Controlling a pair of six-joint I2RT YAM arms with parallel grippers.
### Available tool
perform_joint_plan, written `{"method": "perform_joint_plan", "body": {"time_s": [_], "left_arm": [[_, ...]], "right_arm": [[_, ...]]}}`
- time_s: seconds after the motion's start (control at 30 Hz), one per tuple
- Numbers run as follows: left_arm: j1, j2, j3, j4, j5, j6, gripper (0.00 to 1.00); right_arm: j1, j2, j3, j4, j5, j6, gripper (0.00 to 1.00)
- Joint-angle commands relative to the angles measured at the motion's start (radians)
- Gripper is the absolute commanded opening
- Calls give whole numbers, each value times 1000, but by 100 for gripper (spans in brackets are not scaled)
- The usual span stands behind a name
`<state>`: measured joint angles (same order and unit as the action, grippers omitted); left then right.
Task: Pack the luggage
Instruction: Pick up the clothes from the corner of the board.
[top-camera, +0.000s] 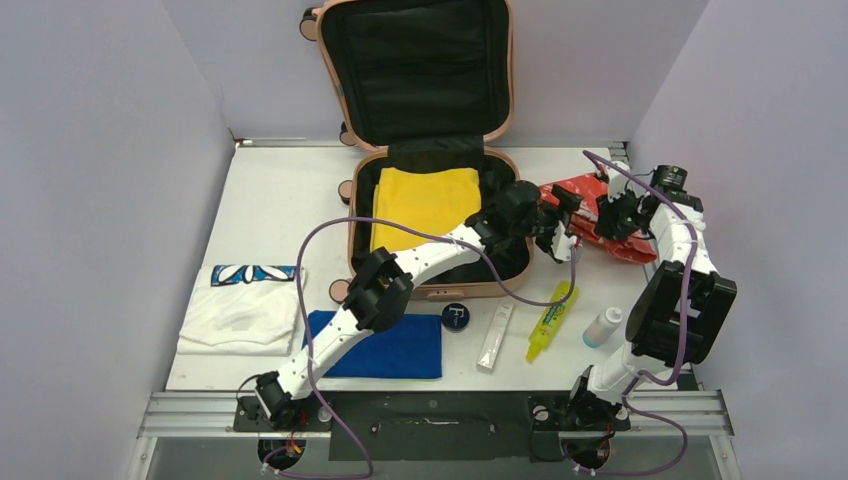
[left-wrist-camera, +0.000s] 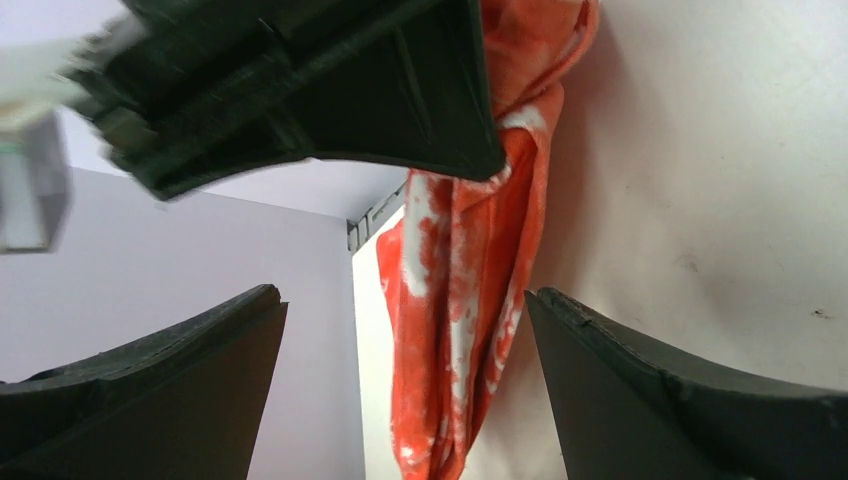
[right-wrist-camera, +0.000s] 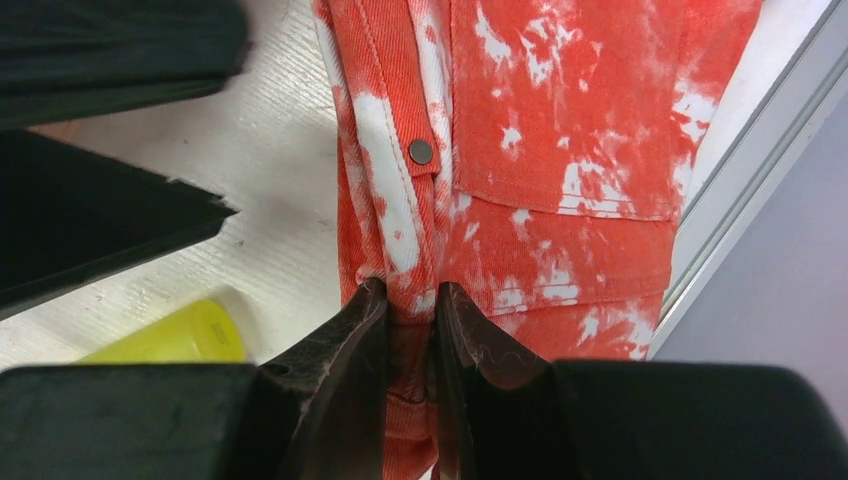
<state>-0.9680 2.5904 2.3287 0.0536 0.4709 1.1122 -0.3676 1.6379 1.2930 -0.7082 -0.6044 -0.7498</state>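
Suitcase (top-camera: 420, 70): peach-pink shell, black lining. Folded shirt (top-camera: 425, 205): yellow. Garment (right-wrist-camera: 560, 130): orange-red with white blotches. Towel (top-camera: 400, 350): blue. Tube (top-camera: 550, 322): yellow. Tin (top-camera: 456, 317): dark blue. Worktop (top-camera: 280, 200): white

The luggage (top-camera: 415, 60) ran off the overhead view's top edge; centre right, the left gripper (top-camera: 572, 225) and right gripper (top-camera: 602, 220) partly hid the red garment (top-camera: 582, 190).

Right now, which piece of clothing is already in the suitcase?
The yellow garment, lying in the luggage; the white top, blue cloth and red-white garment are outside it.
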Motion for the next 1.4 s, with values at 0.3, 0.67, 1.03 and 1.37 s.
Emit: {"method": "perform_joint_plan", "body": {"time_s": [0.3,0.67,1.03,1.37], "left_arm": [[-45,70,69,12,-6,-5,96],[-71,156,141,72,-112,19,96],[-90,192,150,245,-222,-57,96],[-90,199,150,225,-169,-56,96]], "right_arm": [[-78,-109,11,10,-89,-67,5],[-81,-185,-69,-38,-132,-141,5],[-96,-230,-156,-59,-118,-222,5],[-154,-238,-182,-151,-174,-354,5]]}}
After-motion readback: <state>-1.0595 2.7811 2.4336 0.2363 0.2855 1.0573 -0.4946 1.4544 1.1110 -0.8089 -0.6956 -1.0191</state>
